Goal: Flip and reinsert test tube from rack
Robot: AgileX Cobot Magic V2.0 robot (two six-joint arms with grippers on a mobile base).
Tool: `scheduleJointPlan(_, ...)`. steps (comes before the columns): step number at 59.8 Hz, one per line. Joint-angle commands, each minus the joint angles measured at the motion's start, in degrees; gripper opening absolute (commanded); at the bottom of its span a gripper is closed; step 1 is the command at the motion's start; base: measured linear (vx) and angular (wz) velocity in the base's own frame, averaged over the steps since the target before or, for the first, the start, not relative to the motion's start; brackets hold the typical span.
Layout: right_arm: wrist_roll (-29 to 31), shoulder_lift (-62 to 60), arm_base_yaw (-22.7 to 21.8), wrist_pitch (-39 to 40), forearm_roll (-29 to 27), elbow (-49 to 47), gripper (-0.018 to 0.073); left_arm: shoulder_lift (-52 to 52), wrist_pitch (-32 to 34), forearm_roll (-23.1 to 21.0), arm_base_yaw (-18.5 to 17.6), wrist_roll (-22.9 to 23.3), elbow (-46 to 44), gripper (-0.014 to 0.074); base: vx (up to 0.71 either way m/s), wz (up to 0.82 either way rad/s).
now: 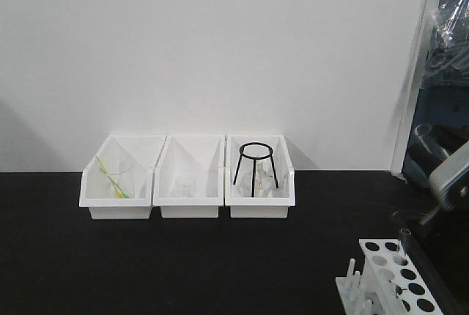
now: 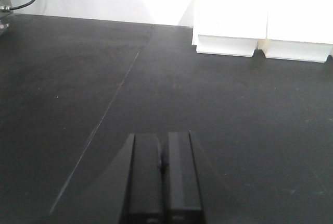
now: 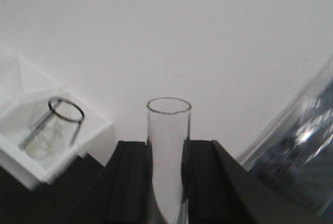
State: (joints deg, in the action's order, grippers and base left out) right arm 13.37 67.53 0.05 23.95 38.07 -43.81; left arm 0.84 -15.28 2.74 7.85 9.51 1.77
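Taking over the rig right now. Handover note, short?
Left gripper: shut, empty, over the black table.
Right gripper: shut on the test tube, open mouth pointing up in the wrist view.
Rack: front right of the table, close below the right arm.
Done: tube gripped. Cannot tell whether its lower end is clear of the rack.
Left: flip the tube and put it back in a hole.

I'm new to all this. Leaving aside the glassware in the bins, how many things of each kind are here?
Bins: 3
Rack: 1
Test tubes: 2
Tripod: 1
Total: 7
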Motion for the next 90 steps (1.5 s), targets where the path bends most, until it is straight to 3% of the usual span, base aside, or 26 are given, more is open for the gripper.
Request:
scheduleJointPlan(1, 12.6, -2.6, 0.0, -3.9, 15.1, -2.6, -0.0008, 0.2, 4.6, -0.2, 0.1, 0.0, 0.1, -0.0006, 0.00, 0.00)
scheduleJointPlan(8, 14.5, -3.7, 0.0, -11.2, 24.5, -2.6, -0.0009, 0.2, 4.6, -0.2, 0.1, 0.0, 0.1, -0.0006, 0.00, 0.00)
scheduleJointPlan(13, 14.3, -4.1, 0.0, -13.9, 26.4, -2.6, -0.0009, 0.2, 4.6, -0.2, 0.1, 0.0, 0.1, -0.0006, 0.00, 0.00)
scheduleJointPlan(17, 12.4, -4.6, 0.0, -14.2, 24.6, -2.6, -0.0009, 0.2, 4.6, -0.2, 0.1, 0.0, 0.1, -0.0006, 0.00, 0.00)
scheduleJointPlan(21, 5.1, -5.5, 0.0, -12.9, 18.1, -2.6, -0.0009, 0.2, 4.6, -0.2, 0.1, 0.0, 0.1, -0.0006, 0.00, 0.00)
scheduleJointPlan(25, -5.9, -6.3, -0.1, -11.3, 6.7, -2.7, -0.0009, 0.2, 4.6, -0.2, 0.1, 0.0, 0.1, -0.0006, 0.00, 0.00)
scheduleJointPlan(28, -16.0, -7.0, -0.1, -11.3, -5.5, -2.8, -0.0009, 0.2, 4.6, -0.2, 0.1, 0.0, 0.1, -0.0006, 0.00, 0.00)
scheduleJointPlan(32, -24.6, -7.2, -0.2, -10.9, -19.3, -2.4, -0.0009, 0.2, 4.6, -0.2, 0.1, 0.0, 0.1, -0.0006, 0.00, 0.00)
scheduleJointPlan(37, -28.5, -7.0, -0.2, -7.0, -28.8, -1.0, -0.0009, 0.2, 4.6, -0.2, 0.1, 0.0, 0.1, -0.0006, 0.00, 0.00)
scheduleJointPlan(45, -27.3, -6.6, -0.2, -0.6, -36.4, 3.0, -0.0009, 0.2, 4.6, -0.2, 0.1, 0.0, 0.1, -0.0006, 0.00, 0.00)
scheduleJointPlan(51, -23.9, -5.7, -0.2, 6.4, -36.8, 6.9, -0.0009, 0.2, 4.6, -0.2, 0.1, 0.0, 0.1, -0.0006, 0.00, 0.00)
scheduleJointPlan(61, -23.4, -2.7, -0.2, 20.7, -36.2, 13.2, -0.0009, 0.2, 4.6, -0.2, 0.1, 0.0, 0.1, -0.0006, 0.00, 0.00)
scheduleJointPlan(72, -23.5, 3.1, -0.2, 27.4, -26.9, 14.3, -0.0009, 0.2, 4.6, -0.2, 0.1, 0.0, 0.1, -0.0006, 0.00, 0.00)
scheduleJointPlan(90, -21.9, 12.8, -0.2, 36.8, -27.0, 14.3, -0.0009, 0.2, 4.6, -0.2, 0.1, 0.0, 0.1, -0.0006, 0.00, 0.00)
